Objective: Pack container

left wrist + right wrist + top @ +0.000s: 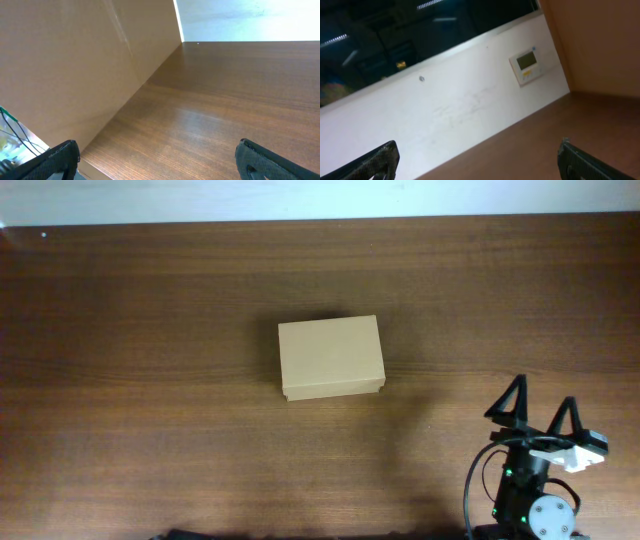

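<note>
Overhead, the container [331, 358] sits near the middle of the dark wooden table [150, 380]. It is a small rectangular box of plain tan cardboard. Its flap lid lies shut and flat, and the sides carry no marks (small notches show at the two near corners of the lid). The right gripper [543, 392] is well apart from it, toward the table's near right corner, with its fingers spread and nothing between them. Left wrist view shows the left gripper [157, 160] with its fingers wide apart over bare wood, beside a tan panel [75, 65]. Right wrist view looks toward a white wall with a small thermostat [526, 65].
</note>
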